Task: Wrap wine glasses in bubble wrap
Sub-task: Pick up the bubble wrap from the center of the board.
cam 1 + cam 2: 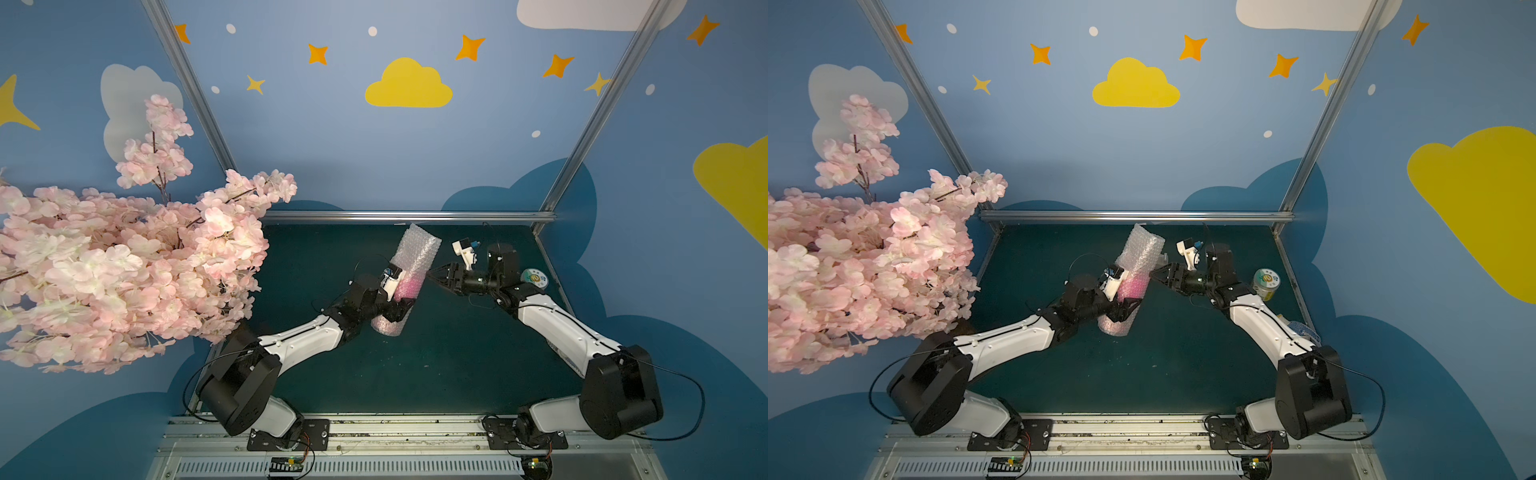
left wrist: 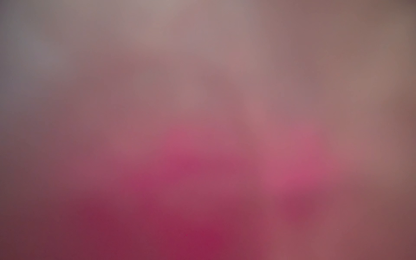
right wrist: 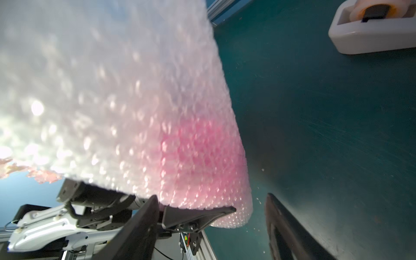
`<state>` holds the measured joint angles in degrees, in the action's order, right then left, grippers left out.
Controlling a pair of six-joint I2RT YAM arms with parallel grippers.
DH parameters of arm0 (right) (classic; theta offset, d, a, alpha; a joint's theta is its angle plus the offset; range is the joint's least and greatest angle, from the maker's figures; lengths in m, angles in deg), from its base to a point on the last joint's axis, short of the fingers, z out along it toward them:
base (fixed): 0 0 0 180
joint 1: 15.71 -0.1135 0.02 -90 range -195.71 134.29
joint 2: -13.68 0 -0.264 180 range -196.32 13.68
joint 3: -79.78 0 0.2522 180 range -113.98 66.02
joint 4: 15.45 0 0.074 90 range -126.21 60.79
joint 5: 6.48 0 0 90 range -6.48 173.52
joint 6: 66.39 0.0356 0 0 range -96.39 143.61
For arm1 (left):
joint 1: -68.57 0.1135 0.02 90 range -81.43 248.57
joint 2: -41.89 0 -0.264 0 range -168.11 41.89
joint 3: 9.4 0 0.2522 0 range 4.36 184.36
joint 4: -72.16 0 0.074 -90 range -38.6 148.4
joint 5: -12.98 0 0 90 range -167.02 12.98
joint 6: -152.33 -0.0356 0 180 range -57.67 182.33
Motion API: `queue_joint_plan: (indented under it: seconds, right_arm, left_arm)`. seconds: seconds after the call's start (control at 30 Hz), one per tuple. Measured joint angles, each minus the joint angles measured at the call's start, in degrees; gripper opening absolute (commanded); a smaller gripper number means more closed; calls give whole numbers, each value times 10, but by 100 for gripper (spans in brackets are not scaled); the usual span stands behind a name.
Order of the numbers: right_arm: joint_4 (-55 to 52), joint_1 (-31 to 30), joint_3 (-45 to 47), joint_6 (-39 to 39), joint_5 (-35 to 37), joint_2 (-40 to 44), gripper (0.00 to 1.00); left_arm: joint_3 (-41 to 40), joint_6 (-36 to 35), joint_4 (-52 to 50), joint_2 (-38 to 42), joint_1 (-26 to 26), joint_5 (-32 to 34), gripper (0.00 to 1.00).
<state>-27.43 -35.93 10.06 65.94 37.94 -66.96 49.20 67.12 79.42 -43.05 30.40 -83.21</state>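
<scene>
The bubble wrap is rolled into a tube that lies tilted over the green table, and it fills much of the right wrist view. The hot-pink wine glass shows through the film in the tube's lower half. My left gripper clasps the tube near its lower end, one black finger under the roll. The left wrist view is only a pink blur. My right gripper stands open just right of the tube, its fingers wide apart.
A green-and-white tin stands behind my right arm near the table's right edge. A beige tape dispenser sits on the mat. Pink blossom branches overhang the left side. A metal rail bounds the back.
</scene>
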Motion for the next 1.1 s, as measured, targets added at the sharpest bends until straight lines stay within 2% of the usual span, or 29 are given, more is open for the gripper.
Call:
queue_joint_plan:
  seconds: [0.23,0.47,0.63,0.77,0.9,1.1]
  right_arm:
    - [-71,-15,-71,38,-18,-15,70]
    - [-204,-36,-166,-21,-17,-68,64]
    - [-330,-35,-226,-82,-2,-77,69]
    - [-396,-18,-236,-109,7,-52,69]
    - [-421,-7,-227,-113,7,-38,71]
    - [-389,-5,-208,-83,-16,-49,74]
  left_arm:
    - [-12,-6,59,0,-32,9,65]
    - [-23,-21,85,1,-33,15,62]
    - [-24,-36,88,1,-38,24,61]
    - [-30,-40,95,12,-37,47,61]
    - [-30,-46,95,27,-36,54,61]
    - [-28,-56,89,34,-36,34,60]
